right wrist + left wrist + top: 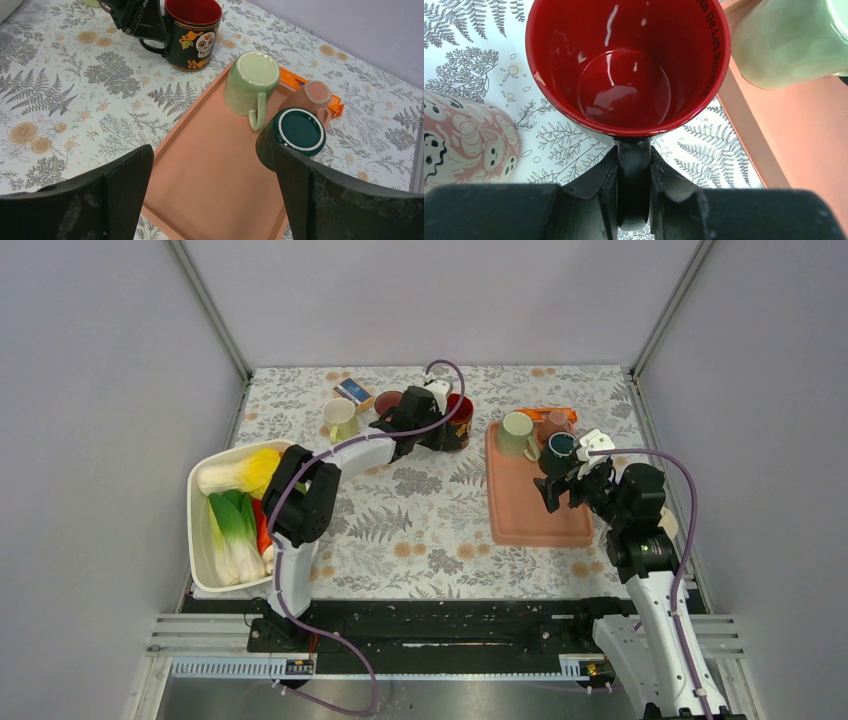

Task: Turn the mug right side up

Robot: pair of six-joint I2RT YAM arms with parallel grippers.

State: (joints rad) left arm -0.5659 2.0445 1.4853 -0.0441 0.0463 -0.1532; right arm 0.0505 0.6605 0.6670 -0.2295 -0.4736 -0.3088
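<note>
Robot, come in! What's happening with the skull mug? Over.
Left gripper shut on skull mug handle. Mug upright, red inside showing. Right gripper open above tray. Ghost-print cup close beside mug.

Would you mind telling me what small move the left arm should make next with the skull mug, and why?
Probably open the left hand and let go of the handle. The skull mug appears to stand upright on the table, red inside facing up, with the hand shut on its handle, so only releasing seems left.

Black-and-white arms [360, 452], purple cables [689, 492].
</note>
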